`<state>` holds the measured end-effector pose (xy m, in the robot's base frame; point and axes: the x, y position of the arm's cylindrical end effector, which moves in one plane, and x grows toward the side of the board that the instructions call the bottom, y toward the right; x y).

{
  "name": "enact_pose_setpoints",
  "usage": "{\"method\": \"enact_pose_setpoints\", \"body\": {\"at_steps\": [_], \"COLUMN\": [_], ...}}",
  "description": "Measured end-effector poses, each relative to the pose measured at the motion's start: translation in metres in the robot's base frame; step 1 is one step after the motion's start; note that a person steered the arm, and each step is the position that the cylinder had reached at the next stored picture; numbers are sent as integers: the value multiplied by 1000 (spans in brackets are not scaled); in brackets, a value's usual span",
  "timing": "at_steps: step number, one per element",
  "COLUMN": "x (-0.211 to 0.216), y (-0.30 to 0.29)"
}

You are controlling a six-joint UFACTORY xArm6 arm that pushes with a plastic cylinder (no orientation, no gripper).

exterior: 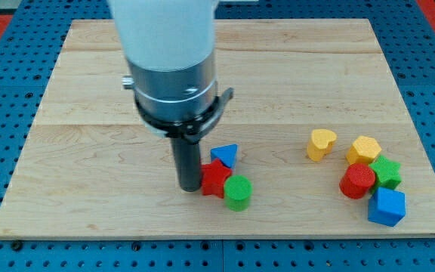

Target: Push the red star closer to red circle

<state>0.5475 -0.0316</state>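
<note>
The red star (215, 179) lies at the lower middle of the wooden board (74, 113). My tip (189, 187) stands right against the star's left side. A blue triangle (225, 156) touches the star at its upper right and a green circle (238, 192) touches it at its lower right. The red circle (357, 181) sits far to the view's right, in a cluster of blocks.
Around the red circle are a yellow hexagon-like block (364, 149) above it, a green star (387, 171) to its right and a blue block (387, 206) below right. A yellow heart (321, 143) lies to the cluster's upper left. The board's bottom edge is close below.
</note>
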Motion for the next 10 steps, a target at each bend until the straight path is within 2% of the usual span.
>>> {"method": "enact_pose_setpoints", "body": {"at_steps": [3,6,7,9,10], "x": [-15,-15,-15,-16,-16], "y": [96,116,142,146,114]}}
